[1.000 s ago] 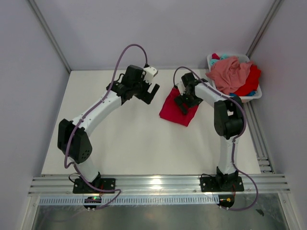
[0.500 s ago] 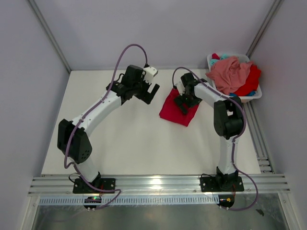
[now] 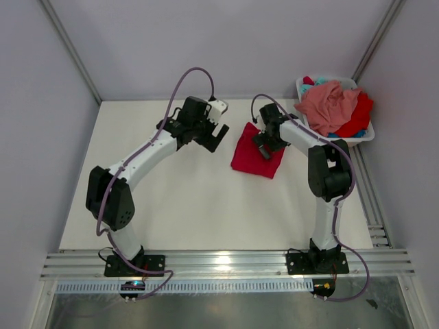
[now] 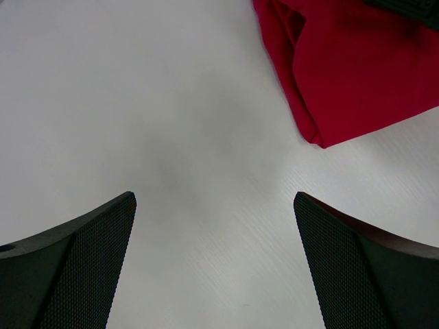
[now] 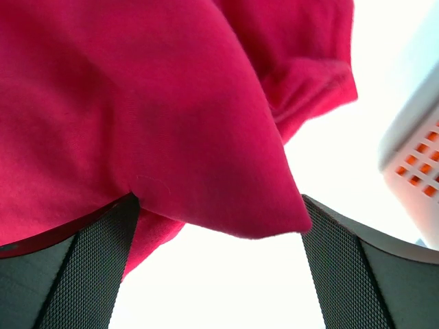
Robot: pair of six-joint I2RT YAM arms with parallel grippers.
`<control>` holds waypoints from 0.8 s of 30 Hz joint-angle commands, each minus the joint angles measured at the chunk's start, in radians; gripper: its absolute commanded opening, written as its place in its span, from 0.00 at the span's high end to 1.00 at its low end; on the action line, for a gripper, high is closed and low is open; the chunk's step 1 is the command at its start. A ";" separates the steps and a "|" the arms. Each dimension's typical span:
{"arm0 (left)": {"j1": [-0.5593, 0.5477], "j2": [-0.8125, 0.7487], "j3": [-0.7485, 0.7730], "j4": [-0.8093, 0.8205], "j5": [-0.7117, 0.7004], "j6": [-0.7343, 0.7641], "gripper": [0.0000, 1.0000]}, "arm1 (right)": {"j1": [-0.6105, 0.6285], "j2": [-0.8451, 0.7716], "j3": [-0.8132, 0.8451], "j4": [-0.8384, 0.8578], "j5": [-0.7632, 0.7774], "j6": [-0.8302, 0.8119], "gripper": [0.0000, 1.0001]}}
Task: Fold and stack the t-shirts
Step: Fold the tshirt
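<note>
Here's the white table (image 3: 206, 205) filling the middle of the overhead view, pale and matte, and it's the same bare surface (image 4: 171, 137) across the left wrist view. Up in the upper right sits the white plastic basket (image 3: 357, 141), right at the table's far right corner, and its perforated wall (image 5: 411, 157) peeks in at the right edge of the right wrist view. Along the bottom runs a ribbed aluminium rail (image 3: 226, 264), with grey walls (image 3: 240, 41) closing in all round.

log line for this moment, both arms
left tool: open, beside red t-shirt | right tool: open, over red t-shirt | salmon t-shirt: heaped in basket | stack: not started
</note>
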 commanded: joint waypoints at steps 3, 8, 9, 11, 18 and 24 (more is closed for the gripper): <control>0.000 -0.023 0.000 0.034 0.002 0.021 0.01 | -0.003 0.021 -0.029 0.088 0.148 -0.006 0.01; 0.000 -0.023 -0.001 0.036 0.007 0.022 0.01 | -0.011 0.011 -0.052 0.111 0.167 0.005 0.01; 0.000 -0.018 -0.001 0.036 0.011 0.021 0.01 | -0.011 0.003 -0.063 0.137 0.183 0.001 0.01; 0.000 -0.010 -0.003 0.036 0.028 0.012 0.01 | -0.011 -0.011 -0.091 0.177 0.222 -0.016 0.01; -0.002 0.013 0.002 0.049 0.057 -0.010 0.01 | -0.029 -0.020 -0.138 0.237 0.254 -0.065 0.01; -0.002 0.034 0.022 0.050 0.059 -0.013 0.01 | -0.029 0.006 -0.123 0.285 0.271 -0.156 0.01</control>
